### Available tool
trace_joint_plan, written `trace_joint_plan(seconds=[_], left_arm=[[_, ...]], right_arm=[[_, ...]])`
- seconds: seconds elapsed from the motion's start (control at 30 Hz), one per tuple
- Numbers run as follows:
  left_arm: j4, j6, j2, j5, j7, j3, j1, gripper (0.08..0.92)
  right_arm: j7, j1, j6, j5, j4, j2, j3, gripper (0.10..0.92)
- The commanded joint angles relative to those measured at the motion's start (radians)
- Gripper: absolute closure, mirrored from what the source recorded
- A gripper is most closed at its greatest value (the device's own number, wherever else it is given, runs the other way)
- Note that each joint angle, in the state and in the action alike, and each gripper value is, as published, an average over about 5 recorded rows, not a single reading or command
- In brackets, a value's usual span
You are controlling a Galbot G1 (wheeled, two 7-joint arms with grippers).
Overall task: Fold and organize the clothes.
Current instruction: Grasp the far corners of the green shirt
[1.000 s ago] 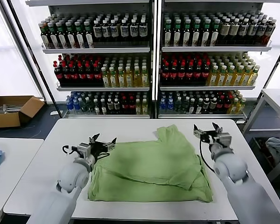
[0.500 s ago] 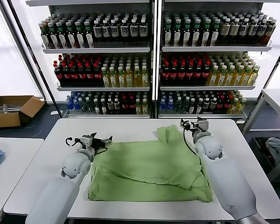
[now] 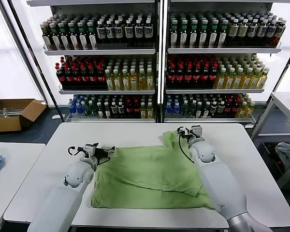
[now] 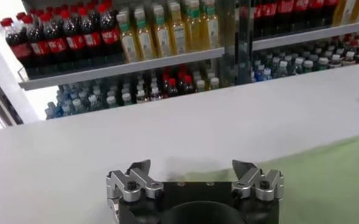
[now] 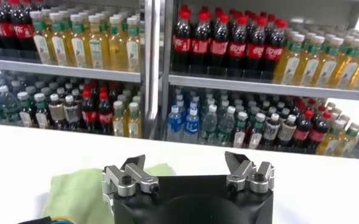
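Two end effectors have closed in on the shirt over the last second. In the head view, the right end effector (image 3: 189, 130), which was out past the shirt's right edge near the counter's rim, has swung inward and away from the robot and now hangs over the sleeve that sticks out at the far side of the green shirt (image 3: 154, 176). The left end effector (image 3: 102, 151) has slid a little further from the robot along the shirt's left edge and sits just at its upper left corner. The shirt lies partly folded on the white counter (image 3: 43, 179), between the two arms and reaching toward the robot from both end effectors.

In the left wrist view, the left end effector (image 4: 194, 176) is spread wide and holds nothing; green cloth (image 4: 325, 182) lies just beside one finger, bare counter ahead.

In the right wrist view, the right end effector (image 5: 188, 173) is likewise wide open and empty, with a green flap (image 5: 81, 195) beneath and beside one finger.

Both seem lined up to pinch the far edge for the next fold; nothing is grasped yet.
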Motion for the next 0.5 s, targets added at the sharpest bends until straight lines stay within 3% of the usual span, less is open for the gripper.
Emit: trace_joint_plan(seconds=[0.03,0.33,0.5], left_arm=[[0.008,0.003,-0.002,-0.002,-0.002,0.000,0.021,0.177],[0.018,0.003,-0.012,-0.003,-0.004,0.006,0.033,0.185],[0.015,0.003,-0.019,-0.006,-0.005,0.007,0.047,0.295]], right_arm=[[-0.003,0.011,0.002,-0.013,-0.056,0.028,-0.003,0.203],[0.002,-0.022,-0.009,-0.024,-0.051,0.043,0.013,0.204],[0.011,-0.048,-0.022,-0.025,-0.018,0.036,0.015,0.291]])
